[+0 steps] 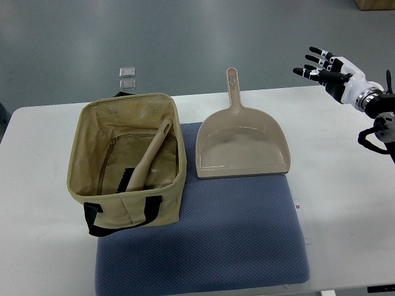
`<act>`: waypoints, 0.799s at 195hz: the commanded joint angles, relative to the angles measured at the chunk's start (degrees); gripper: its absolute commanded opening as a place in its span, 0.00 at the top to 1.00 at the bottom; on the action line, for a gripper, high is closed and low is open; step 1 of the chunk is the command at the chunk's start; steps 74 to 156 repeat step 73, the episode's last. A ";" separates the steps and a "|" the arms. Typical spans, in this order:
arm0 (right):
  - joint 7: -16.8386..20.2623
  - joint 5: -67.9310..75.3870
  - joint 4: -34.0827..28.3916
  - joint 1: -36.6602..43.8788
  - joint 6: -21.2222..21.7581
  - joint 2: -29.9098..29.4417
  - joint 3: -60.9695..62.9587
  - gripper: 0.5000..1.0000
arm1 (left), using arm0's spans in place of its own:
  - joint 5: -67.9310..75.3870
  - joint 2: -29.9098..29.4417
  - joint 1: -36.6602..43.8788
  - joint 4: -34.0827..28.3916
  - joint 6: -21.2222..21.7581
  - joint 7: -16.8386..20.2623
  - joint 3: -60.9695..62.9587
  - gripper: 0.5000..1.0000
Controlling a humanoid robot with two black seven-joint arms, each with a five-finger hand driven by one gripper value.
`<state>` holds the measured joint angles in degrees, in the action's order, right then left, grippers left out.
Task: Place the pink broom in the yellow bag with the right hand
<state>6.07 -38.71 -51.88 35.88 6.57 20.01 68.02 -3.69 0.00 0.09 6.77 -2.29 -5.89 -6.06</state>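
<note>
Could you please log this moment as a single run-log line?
broom: inside bag, handle leaning on rim | dustpan: on mat | right hand: raised clear, fingers spread, empty | left hand: out of view

Showing, counted around the blue mat (247, 240): one yellow bag (92, 157) on its left part, holding one broom (150, 158); one dustpan (242, 142) on its far edge; two small clear squares (127, 77) beyond it; one robot hand (330, 71) to its far right.

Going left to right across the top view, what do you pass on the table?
Open yellow fabric bag with black handles holding the pinkish-beige brush → pinkish-beige plastic dustpan → robot's right hand, fingers spread, empty.
</note>
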 commanded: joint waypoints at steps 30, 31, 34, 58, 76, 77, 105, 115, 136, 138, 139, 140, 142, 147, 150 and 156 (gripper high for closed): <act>-1.85 7.33 -0.15 -4.15 0.72 -0.15 4.05 0.14 | 0.00 0.00 0.00 0.00 0.00 0.00 0.00 0.00; -2.20 7.33 -0.15 -4.23 0.72 -0.23 4.22 0.14 | 0.00 0.00 0.00 0.00 0.00 0.00 0.00 0.00; -2.46 7.42 -0.15 -4.32 0.81 -0.32 4.49 0.14 | 0.00 0.00 0.00 0.00 0.00 0.00 0.00 0.00; -6.77 7.42 -0.15 -5.47 1.69 -0.59 6.16 0.14 | 0.00 0.00 0.00 0.00 0.00 0.00 0.00 0.00; -8.70 7.51 -0.15 -5.99 1.78 -0.85 6.33 0.14 | 0.00 0.00 0.00 0.00 0.00 0.00 0.00 0.00; -8.70 7.51 -0.15 -5.99 1.78 -0.85 6.33 0.14 | 0.00 0.00 0.00 0.00 0.00 0.00 0.00 0.00; -8.70 7.51 -0.15 -5.99 1.78 -0.85 6.33 0.14 | 0.00 0.00 0.00 0.00 0.00 0.00 0.00 0.00; -8.70 7.51 -0.15 -5.99 1.78 -0.85 6.33 0.14 | 0.00 0.00 0.00 0.00 0.00 0.00 0.00 0.00; -8.70 7.51 -0.15 -5.99 1.78 -0.85 6.33 0.14 | 0.00 0.00 0.00 0.00 0.00 0.00 0.00 0.00; -8.70 7.51 -0.15 -5.99 1.78 -0.85 6.33 0.14 | 0.00 0.00 0.00 0.00 0.00 0.00 0.00 0.00; -8.70 7.51 -0.15 -5.99 1.78 -0.85 6.33 0.14 | 0.00 0.00 0.00 0.00 0.00 0.00 0.00 0.00; -8.70 7.51 -0.15 -5.99 1.78 -0.85 6.33 0.14 | 0.00 0.00 0.00 0.00 0.00 0.00 0.00 0.00; -8.70 7.51 -0.15 -5.99 1.78 -0.85 6.33 0.14 | 0.00 0.00 0.00 0.00 0.00 0.00 0.00 0.00; -8.70 7.51 -0.15 -5.99 1.78 -0.85 6.33 0.14 | 0.00 0.00 0.00 0.00 0.00 0.00 0.00 0.00; -8.70 7.51 -0.15 -5.99 1.78 -0.85 6.33 0.14 | 0.00 0.00 0.00 0.00 0.00 0.00 0.00 0.00; -8.70 7.51 -0.15 -5.99 1.78 -0.85 6.33 0.14 | 0.00 0.00 0.00 0.00 0.00 0.00 0.00 0.00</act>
